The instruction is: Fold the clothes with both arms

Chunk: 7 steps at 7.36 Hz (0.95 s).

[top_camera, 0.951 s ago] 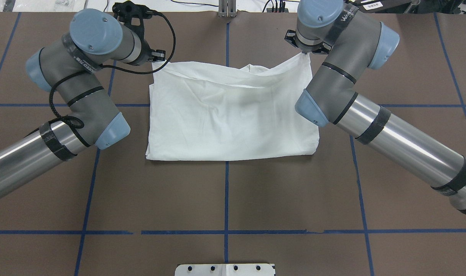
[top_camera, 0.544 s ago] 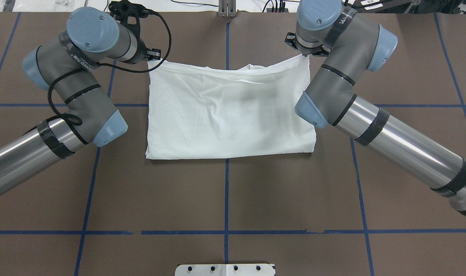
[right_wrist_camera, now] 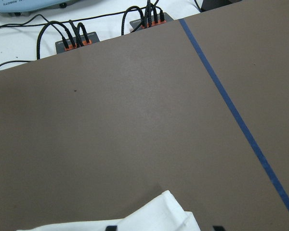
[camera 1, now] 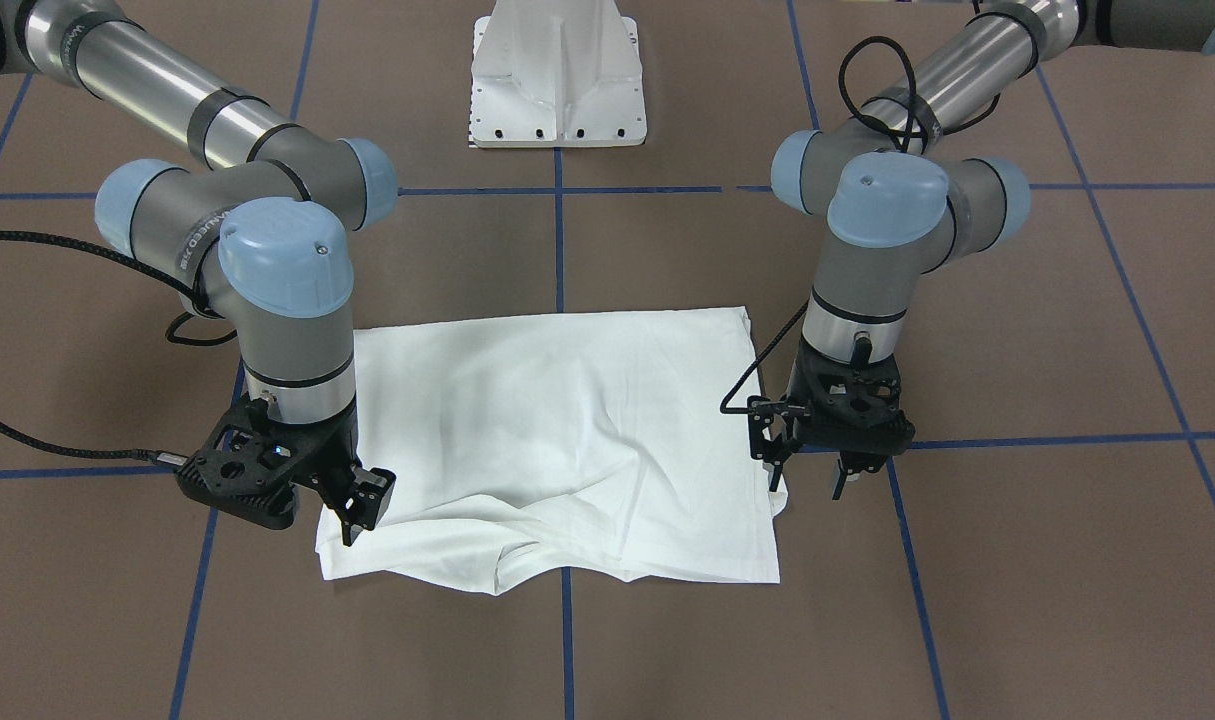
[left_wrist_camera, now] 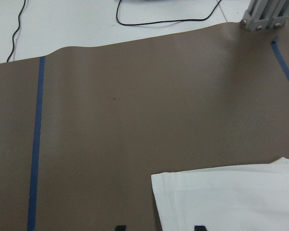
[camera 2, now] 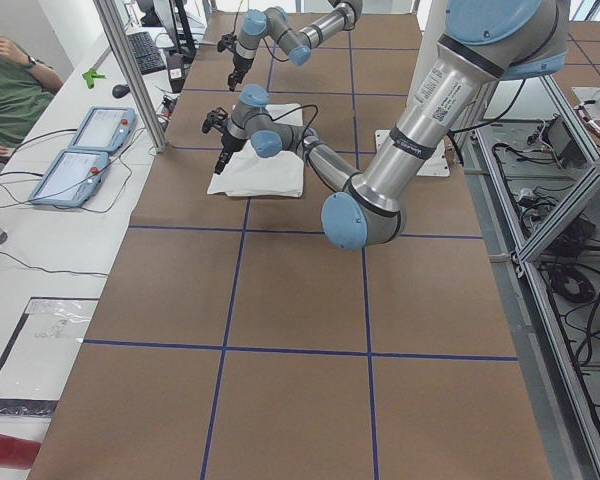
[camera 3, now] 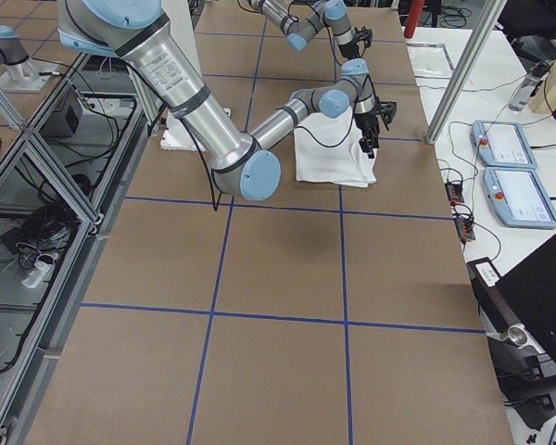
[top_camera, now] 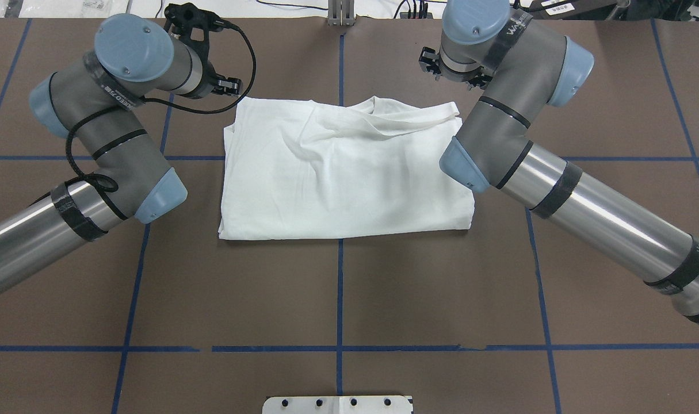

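Brown table (top_camera: 337, 299) with blue tape lines (top_camera: 339, 287) holds the folded white shirt (top_camera: 343, 172) at upper centre of the overhead frame. Left gripper (camera 1: 807, 482) and right gripper (camera 1: 352, 510) hang spread by its top corners.

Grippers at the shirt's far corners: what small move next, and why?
Likely move the left gripper to the shirt's near left corner, keeping the right about where it is. The left gripper and right gripper stand open at the far corners of the shirt, holding nothing, and it lies folded on the table, so this fold looks done; the next can start from that near corner.
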Motion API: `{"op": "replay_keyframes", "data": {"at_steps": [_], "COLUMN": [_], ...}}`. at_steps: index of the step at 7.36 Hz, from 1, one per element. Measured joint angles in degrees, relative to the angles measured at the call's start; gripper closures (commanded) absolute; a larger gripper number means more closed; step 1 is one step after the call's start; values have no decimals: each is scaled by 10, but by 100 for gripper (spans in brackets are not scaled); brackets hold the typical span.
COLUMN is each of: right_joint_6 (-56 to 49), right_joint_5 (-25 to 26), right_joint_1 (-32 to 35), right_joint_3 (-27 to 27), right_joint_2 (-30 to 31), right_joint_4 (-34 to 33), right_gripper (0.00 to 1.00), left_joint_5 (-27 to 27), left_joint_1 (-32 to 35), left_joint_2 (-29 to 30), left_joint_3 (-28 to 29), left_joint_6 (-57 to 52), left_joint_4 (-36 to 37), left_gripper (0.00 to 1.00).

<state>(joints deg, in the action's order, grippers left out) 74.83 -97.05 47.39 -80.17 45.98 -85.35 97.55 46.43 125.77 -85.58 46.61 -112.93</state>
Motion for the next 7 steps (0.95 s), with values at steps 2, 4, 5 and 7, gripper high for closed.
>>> {"op": "replay_keyframes", "data": {"at_steps": [2,4,5,7], "right_joint_6": [-15,-16,-16,-16], "right_joint_5": [-10,-10,-10,-9], "right_joint_1": [1,0,0,-1], "right_joint_3": [-20,-34,-36,-39], "right_joint_2": [12,18,19,20], "right_joint_4": [1,1,1,1], "right_gripper": [0,0,0,0], "left_joint_5": [17,18,6,-11], "left_joint_1": [-27,-84,-116,-158], "left_joint_2": [-75,-143,-156,-181], "left_joint_3": [-42,-63,-73,-98], "left_joint_6": [8,91,123,147], "left_joint_4": [-76,-168,-184,-191], "left_gripper": [0,0,4,32]}}
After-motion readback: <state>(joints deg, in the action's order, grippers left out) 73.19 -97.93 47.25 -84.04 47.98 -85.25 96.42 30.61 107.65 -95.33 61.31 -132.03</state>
